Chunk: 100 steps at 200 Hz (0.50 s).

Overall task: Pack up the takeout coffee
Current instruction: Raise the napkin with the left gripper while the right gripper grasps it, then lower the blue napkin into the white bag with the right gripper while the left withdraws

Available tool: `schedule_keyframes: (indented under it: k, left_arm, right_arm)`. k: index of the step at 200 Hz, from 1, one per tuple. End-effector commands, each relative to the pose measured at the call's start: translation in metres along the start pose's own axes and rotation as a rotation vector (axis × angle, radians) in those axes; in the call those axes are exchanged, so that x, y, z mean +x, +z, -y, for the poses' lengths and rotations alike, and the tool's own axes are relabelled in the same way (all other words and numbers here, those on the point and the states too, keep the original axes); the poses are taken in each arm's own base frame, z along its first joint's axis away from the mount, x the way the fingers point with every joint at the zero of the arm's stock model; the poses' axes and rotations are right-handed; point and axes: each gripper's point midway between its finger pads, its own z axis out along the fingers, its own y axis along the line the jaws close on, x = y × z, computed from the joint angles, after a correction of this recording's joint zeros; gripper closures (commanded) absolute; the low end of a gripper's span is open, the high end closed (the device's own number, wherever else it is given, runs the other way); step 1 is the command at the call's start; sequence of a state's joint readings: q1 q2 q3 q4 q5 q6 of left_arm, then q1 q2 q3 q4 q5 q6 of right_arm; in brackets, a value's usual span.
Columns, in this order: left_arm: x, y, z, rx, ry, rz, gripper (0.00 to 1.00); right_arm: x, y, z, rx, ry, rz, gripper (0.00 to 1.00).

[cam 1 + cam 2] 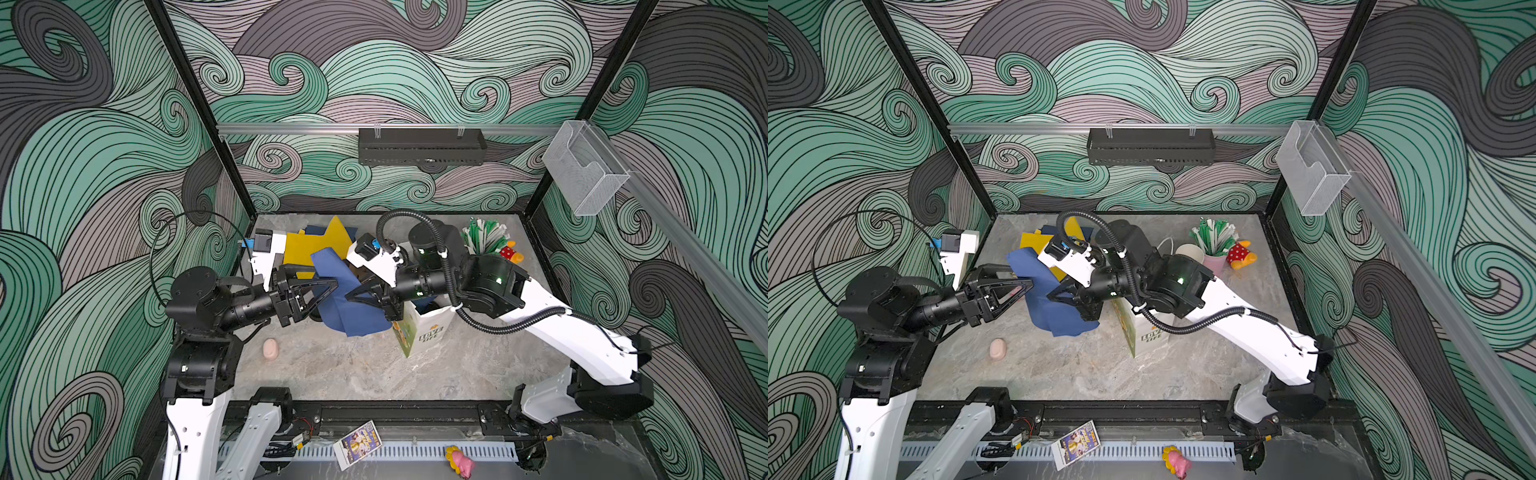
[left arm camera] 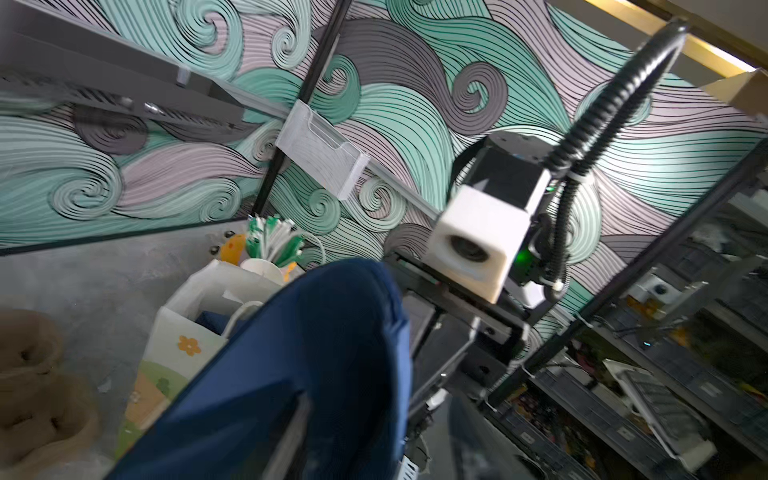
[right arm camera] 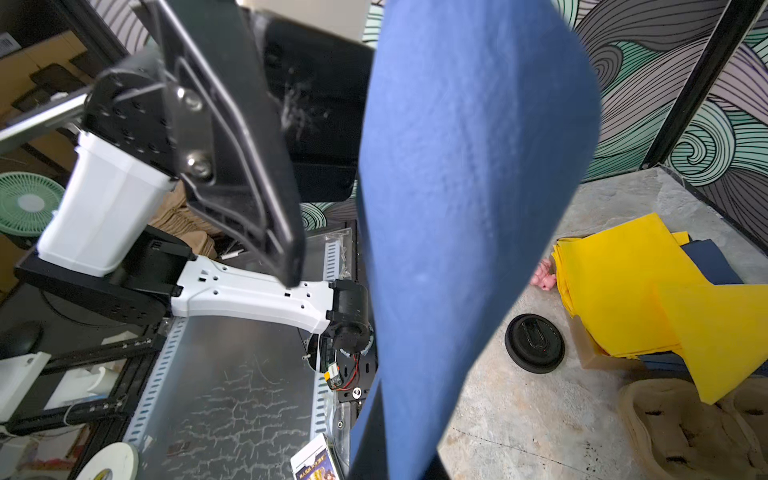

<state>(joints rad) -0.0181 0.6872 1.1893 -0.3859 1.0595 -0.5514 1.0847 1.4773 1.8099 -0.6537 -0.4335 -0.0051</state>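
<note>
blue cloth fills mid-frame | open flowered bag behind it | paper cup beyond bag | pulp carriers at frame corner

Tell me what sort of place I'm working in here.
Probably a robot test booth staged as a takeout packing station: swirl-patterned wall panels enclose a grey stone-look tabletop, with a white printed paper bag and a pink cup of wrapped straws.
</note>
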Motion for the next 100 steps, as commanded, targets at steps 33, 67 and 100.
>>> schedule_keyframes:
  k: [33, 67, 100]
  left_arm:
    - [-0.051, -0.032, -0.033, -0.377, 0.069, 0.289, 0.2]
    - [-0.031, 0.0, -0.061, -0.251, -0.109, 0.217, 0.2]
    - [0.011, 0.033, -0.083, -0.262, -0.145, 0.091, 0.2]
  right_arm:
    - [-0.017, -0.084, 0.017, 0.3, 0.136, 0.127, 1.0]
    - [-0.006, -0.141, 0.05, 0.608, 0.231, 0.17, 1.0]
    - [0.017, -0.156, 0.086, 0.831, 0.272, 0.092, 1.0]
